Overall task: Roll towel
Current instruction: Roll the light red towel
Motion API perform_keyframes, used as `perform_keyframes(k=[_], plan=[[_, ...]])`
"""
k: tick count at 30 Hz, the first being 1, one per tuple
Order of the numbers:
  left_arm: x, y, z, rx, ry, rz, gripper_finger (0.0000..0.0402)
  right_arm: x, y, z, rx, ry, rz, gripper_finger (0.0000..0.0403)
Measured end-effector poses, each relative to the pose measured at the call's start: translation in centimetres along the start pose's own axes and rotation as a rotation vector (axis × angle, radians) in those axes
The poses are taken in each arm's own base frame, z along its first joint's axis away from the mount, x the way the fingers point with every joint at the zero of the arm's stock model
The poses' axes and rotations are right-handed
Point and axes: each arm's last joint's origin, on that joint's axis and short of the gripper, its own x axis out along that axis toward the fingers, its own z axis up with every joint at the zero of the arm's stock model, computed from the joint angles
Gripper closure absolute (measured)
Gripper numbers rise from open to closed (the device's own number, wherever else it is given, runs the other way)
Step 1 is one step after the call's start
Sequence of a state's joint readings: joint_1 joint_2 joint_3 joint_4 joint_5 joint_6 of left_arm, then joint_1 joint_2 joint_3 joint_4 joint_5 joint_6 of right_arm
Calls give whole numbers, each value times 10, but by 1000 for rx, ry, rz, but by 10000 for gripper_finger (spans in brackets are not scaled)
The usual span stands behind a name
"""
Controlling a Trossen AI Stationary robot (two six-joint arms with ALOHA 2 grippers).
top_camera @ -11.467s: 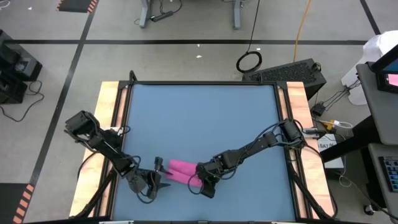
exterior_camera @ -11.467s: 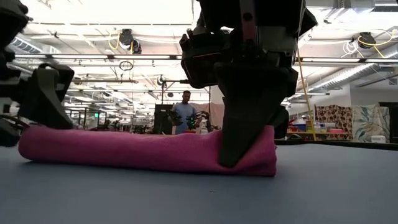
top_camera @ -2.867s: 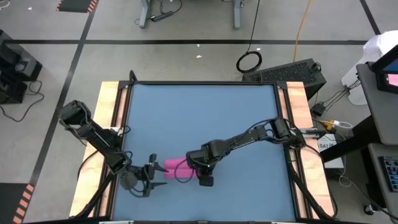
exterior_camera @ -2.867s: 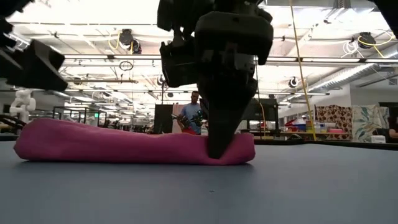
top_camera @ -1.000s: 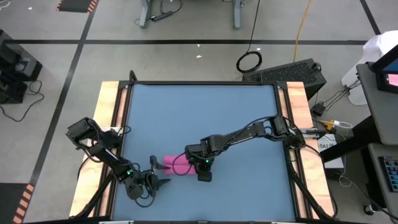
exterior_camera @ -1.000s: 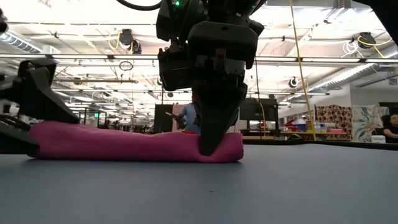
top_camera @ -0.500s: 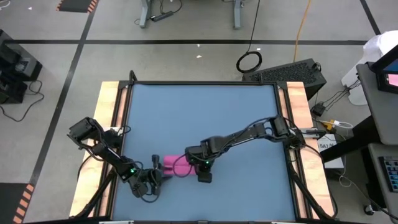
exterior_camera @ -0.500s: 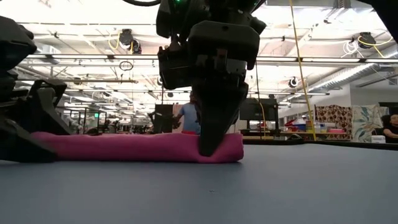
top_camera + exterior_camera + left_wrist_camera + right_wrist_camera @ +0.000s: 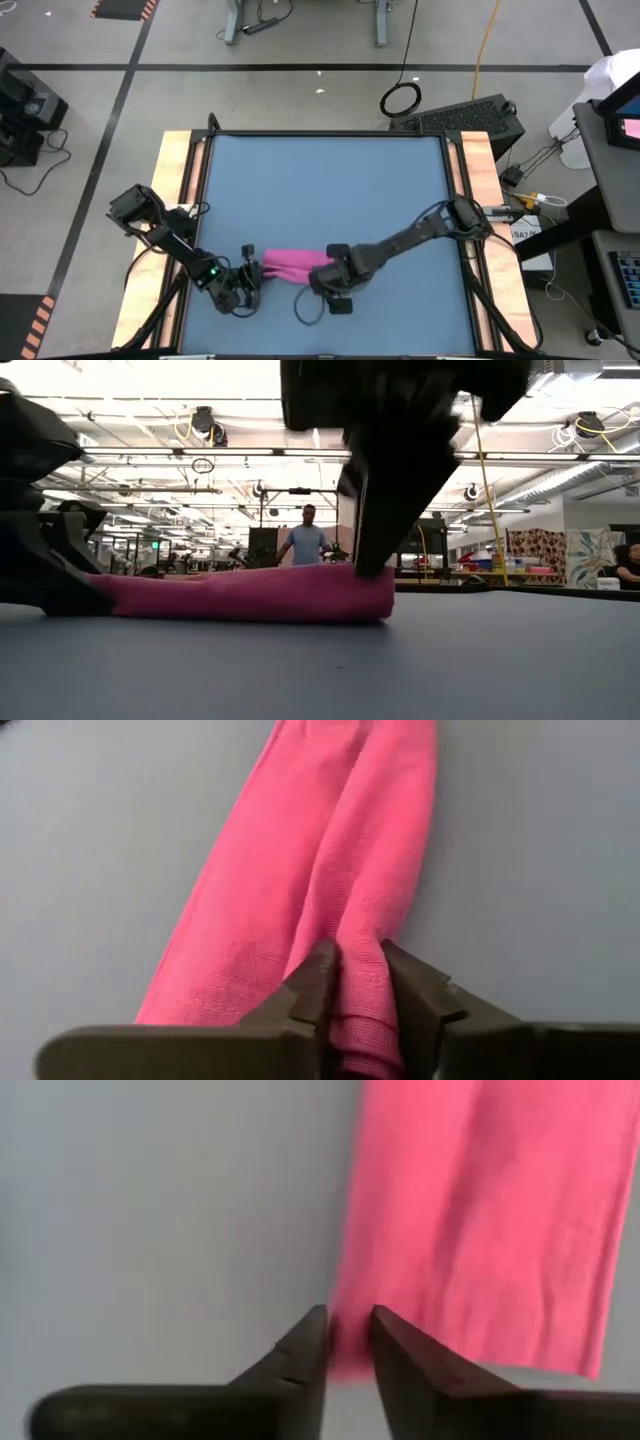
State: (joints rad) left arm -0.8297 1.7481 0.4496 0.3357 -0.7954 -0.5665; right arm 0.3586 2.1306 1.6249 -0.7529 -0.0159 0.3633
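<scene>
Two grippers work one towel (image 9: 288,264), a soft magenta knit folded into a long narrow band lying near the front edge of the blue table (image 9: 330,190), its long axis running left to right between them. At the band's left end, the left gripper (image 9: 358,982) is clamped on a raised fold of the cloth. At the right end, the right gripper (image 9: 348,1338) has its fingers narrowly parted around the towel's corner edge; a firm grip cannot be confirmed.

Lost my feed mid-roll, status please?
Left gripper pinching towel at its left end. Right gripper at the right end, fingers barely parted at an edge. Blue table unobstructed.
</scene>
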Motion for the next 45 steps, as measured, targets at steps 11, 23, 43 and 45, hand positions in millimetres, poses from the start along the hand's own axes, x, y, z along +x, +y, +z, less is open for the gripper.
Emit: perform_keyframes(k=[11,23,43,45], plan=[[0,20,14,-266,131,-45,355,-9,51,-13,-99,-247,-291,223],[3,29,24,-389,190,-106,353,3,35,-8,-140,-246,-445,193],[2,32,15,-417,240,-98,352,24,-21,6,-100,-58,-281,243],[2,33,15,-413,242,-97,352,24,-22,6,-87,-52,-263,262]])
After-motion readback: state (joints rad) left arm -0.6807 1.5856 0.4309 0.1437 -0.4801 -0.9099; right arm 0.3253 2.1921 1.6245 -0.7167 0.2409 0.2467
